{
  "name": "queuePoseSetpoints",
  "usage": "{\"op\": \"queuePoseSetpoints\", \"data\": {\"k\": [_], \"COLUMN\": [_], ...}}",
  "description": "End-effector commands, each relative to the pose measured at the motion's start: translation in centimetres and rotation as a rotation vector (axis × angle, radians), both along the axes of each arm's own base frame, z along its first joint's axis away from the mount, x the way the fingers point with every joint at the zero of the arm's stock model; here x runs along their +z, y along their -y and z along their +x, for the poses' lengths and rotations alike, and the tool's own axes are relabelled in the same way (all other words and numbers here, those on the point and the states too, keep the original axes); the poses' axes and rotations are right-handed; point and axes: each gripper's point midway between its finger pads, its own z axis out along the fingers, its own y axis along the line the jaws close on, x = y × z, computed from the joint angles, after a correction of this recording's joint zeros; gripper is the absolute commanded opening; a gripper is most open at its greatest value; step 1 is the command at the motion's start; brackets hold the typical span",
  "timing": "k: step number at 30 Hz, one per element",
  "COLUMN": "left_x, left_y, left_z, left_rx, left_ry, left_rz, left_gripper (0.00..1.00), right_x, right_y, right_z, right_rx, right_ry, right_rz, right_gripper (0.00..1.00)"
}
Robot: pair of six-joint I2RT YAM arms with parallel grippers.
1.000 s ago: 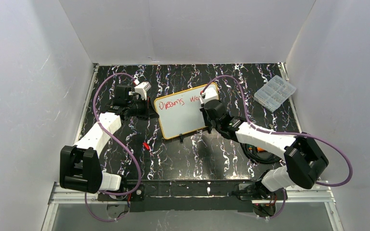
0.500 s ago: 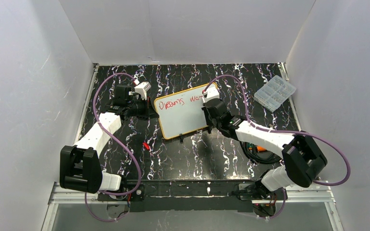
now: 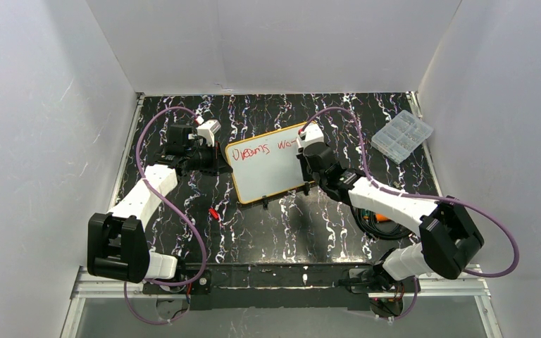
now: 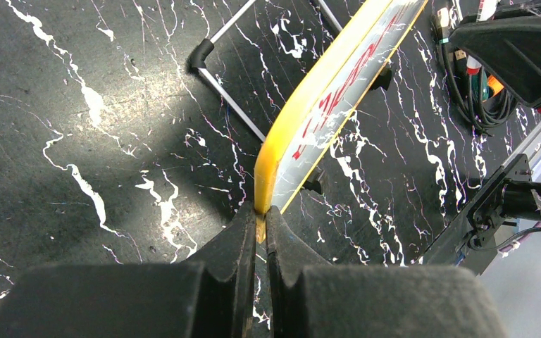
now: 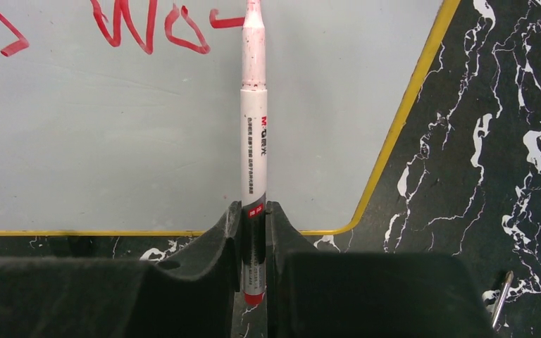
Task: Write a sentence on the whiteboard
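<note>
The whiteboard (image 3: 268,172) with its orange-yellow frame stands tilted mid-table. Red writing (image 3: 257,151) along its top reads about "Dreams Wo-"; in the right wrist view the letters "Wo" (image 5: 151,28) and a short stroke show. My left gripper (image 3: 215,160) is shut on the board's left edge; the left wrist view shows the yellow frame (image 4: 282,141) pinched between the jaws (image 4: 257,225). My right gripper (image 3: 308,156) is shut on a white red-ink marker (image 5: 253,141), its tip against the board at the end of the stroke.
A clear plastic compartment box (image 3: 402,136) lies at the back right. A small red cap (image 3: 213,213) lies on the black marbled table (image 3: 303,225) in front of the board. A coil of black and orange cable (image 3: 379,222) sits under the right arm. White walls enclose the table.
The right gripper has moved the marker rightward along the top line. The red writing after "Dreams" changed from "Wo" to "Wo" with a short stroke. The left arm has not moved.
</note>
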Motion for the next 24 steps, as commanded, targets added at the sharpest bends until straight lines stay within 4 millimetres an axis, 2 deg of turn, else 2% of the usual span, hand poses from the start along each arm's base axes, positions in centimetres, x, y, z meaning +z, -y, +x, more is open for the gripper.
{"op": "queuePoseSetpoints", "data": {"k": [1, 10, 16, 24], "left_x": [1.9, 1.9, 2.0, 2.0], "left_y": [0.4, 0.4, 0.4, 0.4], "left_z": [-0.4, -0.4, -0.4, -0.4], "left_rx": [-0.028, -0.029, -0.029, -0.029], "left_ry": [0.050, 0.051, 0.053, 0.052], "left_rz": [-0.022, -0.023, -0.024, -0.024], "left_gripper": [0.00, 0.00, 0.00, 0.00], "right_x": [2.8, 1.1, 0.3, -1.9], "right_y": [-0.8, -1.3, -1.1, -1.0], "right_z": [1.2, 1.5, 0.8, -0.6], "right_rx": [0.005, 0.015, 0.017, 0.031], "right_ry": [0.061, 0.022, -0.007, -0.077], "right_rz": [0.042, 0.009, 0.024, 0.021], "right_gripper": [0.01, 0.01, 0.01, 0.01]}}
